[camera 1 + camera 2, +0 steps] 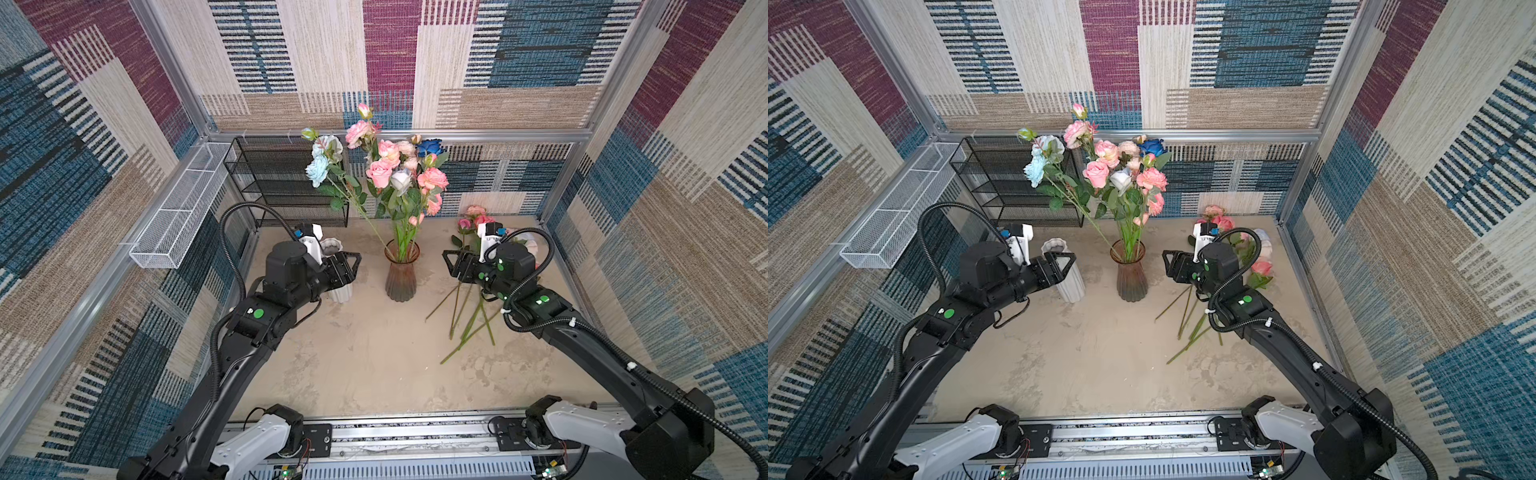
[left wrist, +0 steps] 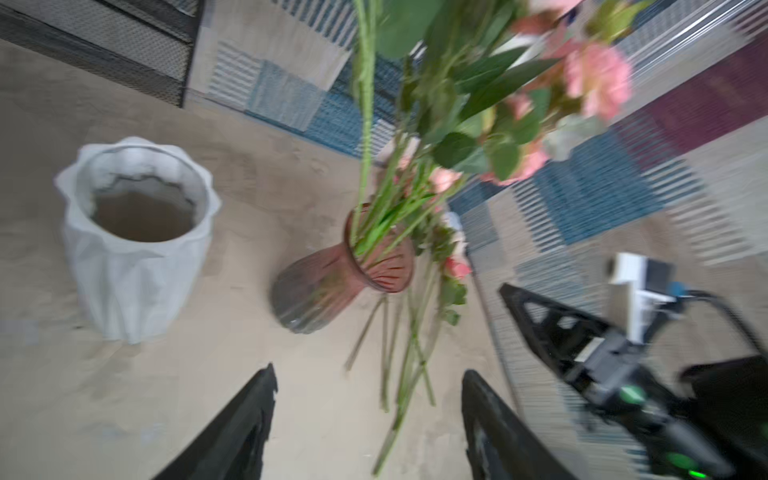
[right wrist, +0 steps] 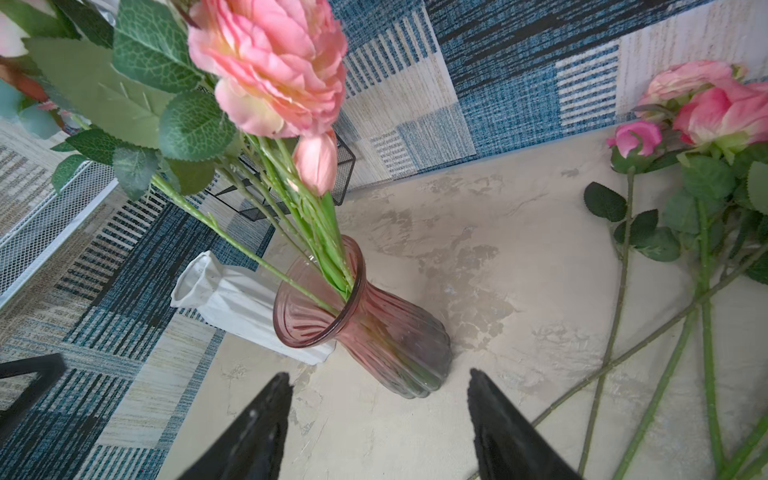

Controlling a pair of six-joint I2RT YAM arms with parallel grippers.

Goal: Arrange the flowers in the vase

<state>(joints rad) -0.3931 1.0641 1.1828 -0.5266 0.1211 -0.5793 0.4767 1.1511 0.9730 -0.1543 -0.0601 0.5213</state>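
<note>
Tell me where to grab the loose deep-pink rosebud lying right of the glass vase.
Take the deep-pink rosebud's thin bare green stem below its leaves, coming straight down with the open right hand, jaws across the stem. It lies flat on the mottled beige table, and lower down other stems cross it.

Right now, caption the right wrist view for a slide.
Open right claw facing the vase of flowers; loose flowers lie nearby.
</note>
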